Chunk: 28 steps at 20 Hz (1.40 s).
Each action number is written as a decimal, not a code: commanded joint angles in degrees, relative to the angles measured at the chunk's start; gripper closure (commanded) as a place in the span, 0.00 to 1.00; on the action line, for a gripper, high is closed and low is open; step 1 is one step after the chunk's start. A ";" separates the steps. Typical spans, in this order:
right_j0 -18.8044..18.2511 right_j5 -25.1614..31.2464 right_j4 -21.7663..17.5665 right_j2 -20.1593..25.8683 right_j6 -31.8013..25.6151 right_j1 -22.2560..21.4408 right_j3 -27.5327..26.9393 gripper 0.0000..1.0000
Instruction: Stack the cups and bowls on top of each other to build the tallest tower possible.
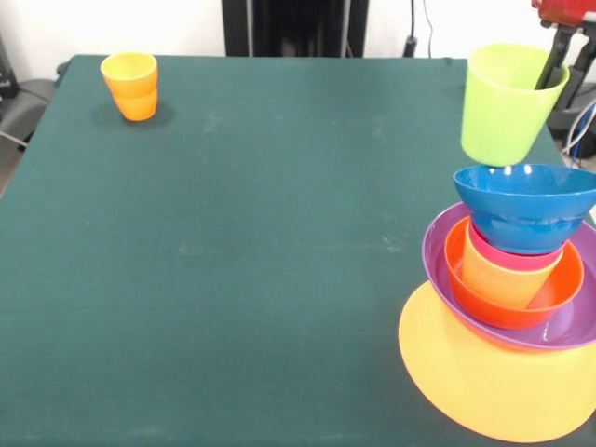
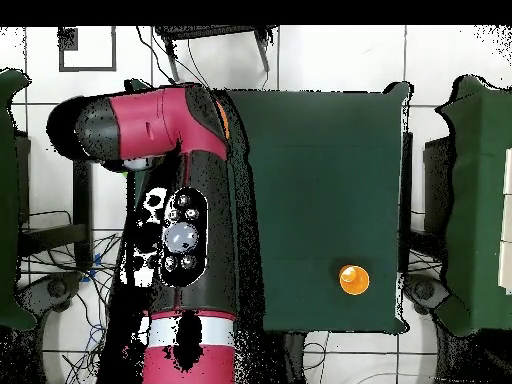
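Hand (image 1: 557, 42) grips the lime green cup (image 1: 507, 104), one finger inside its rim, tilted and hanging just above the blue bowl (image 1: 527, 206) topping the tower (image 1: 507, 307); the orange cup (image 1: 130, 85) sits well apart across the counter (image 1: 233, 251)

A lime green cup (image 1: 507, 102) was seen tilted, mouth up, just above the tower (image 1: 512, 307). The tower comprised a blue bowl (image 1: 526, 207) over pink and orange cups, nested in red-orange and purple bowls on an orange-yellow base. An orange cup (image 1: 130, 85) (image 2: 354, 279) was stood upright, well apart.
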 commanded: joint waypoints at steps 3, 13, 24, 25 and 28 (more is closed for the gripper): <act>2.20 6.76 2.53 1.37 12.24 2.74 -1.07 1.00; 1.11 12.40 3.12 0.68 8.52 4.14 -7.30 1.00; -0.07 10.86 3.78 2.30 7.45 8.61 -14.75 1.00; -0.17 10.81 3.98 2.54 7.28 8.94 -15.48 1.00; -0.39 9.90 4.54 3.06 6.62 9.37 -16.51 1.00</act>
